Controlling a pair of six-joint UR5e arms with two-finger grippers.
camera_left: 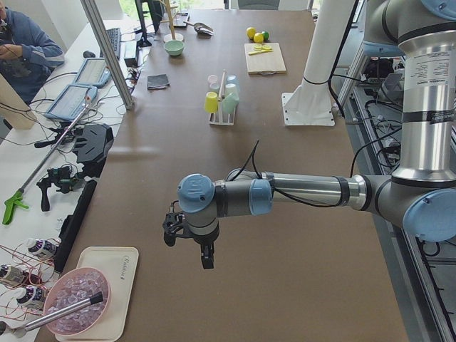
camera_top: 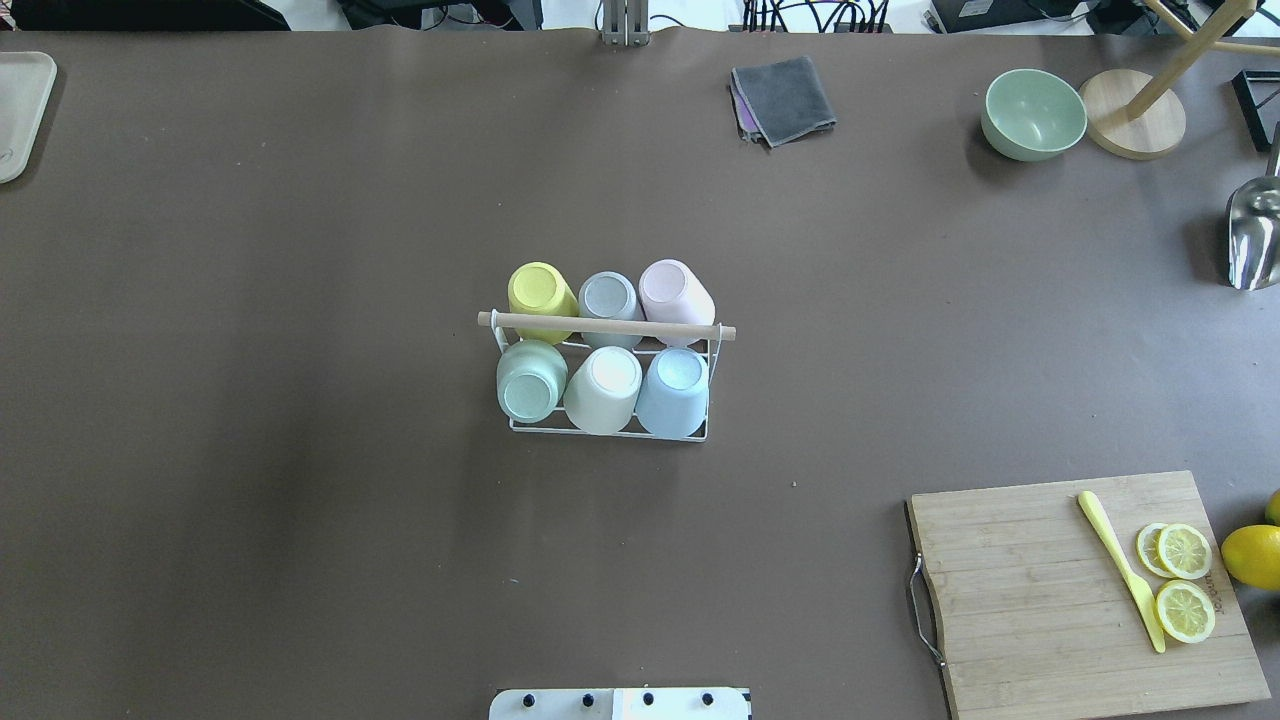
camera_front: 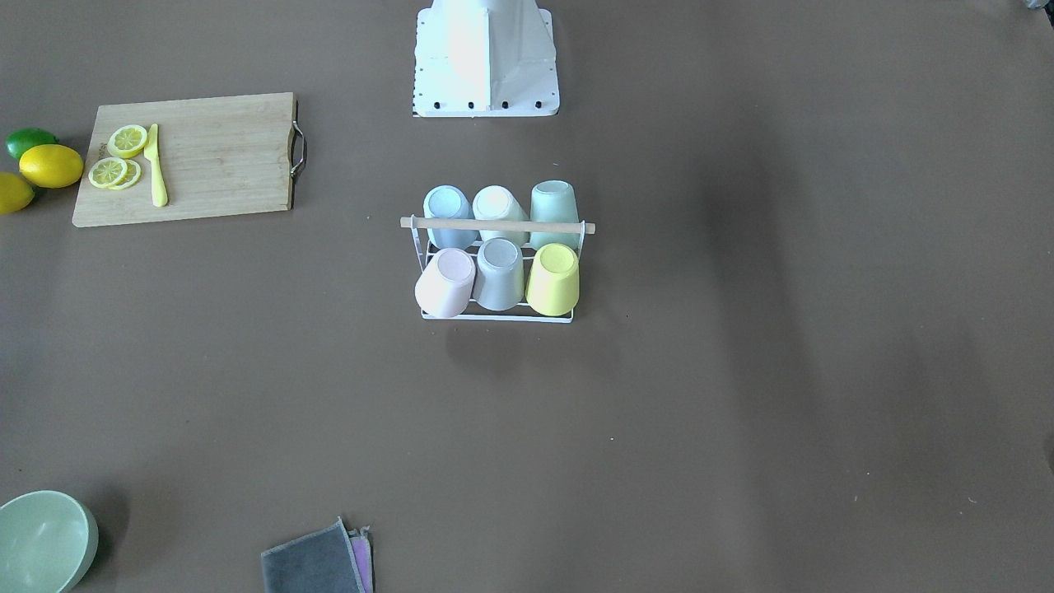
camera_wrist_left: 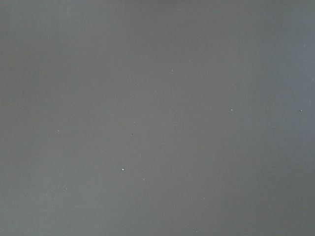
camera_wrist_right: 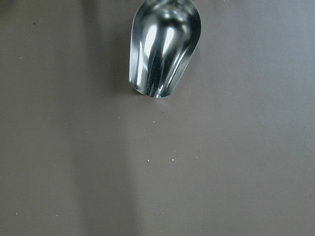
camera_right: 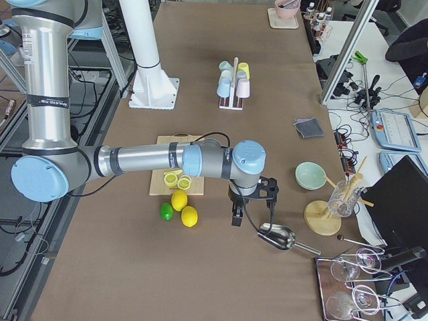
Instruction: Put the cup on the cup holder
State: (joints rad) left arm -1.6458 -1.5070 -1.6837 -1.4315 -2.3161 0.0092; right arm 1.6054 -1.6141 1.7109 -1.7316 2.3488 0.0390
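The cup holder [camera_top: 606,326], a white wire rack with a wooden rod, stands at the table's middle, also in the front view [camera_front: 494,224]. Several pastel cups sit upside down on its prongs in two rows, among them a yellow cup [camera_top: 541,292] and a blue cup [camera_top: 674,392]. My left gripper [camera_left: 189,246] shows only in the exterior left view, hanging above bare table far from the rack; I cannot tell if it is open. My right gripper [camera_right: 251,210] shows only in the exterior right view, over the table near a metal scoop [camera_wrist_right: 165,46]; I cannot tell its state.
A cutting board [camera_top: 1080,590] with a yellow knife, lemon slices and lemons beside it lies on my right. A green bowl [camera_top: 1032,113], a grey cloth [camera_top: 785,98], a wooden stand base [camera_top: 1135,125] and the scoop [camera_top: 1255,235] are at the far side. A tray [camera_top: 20,110] is far left.
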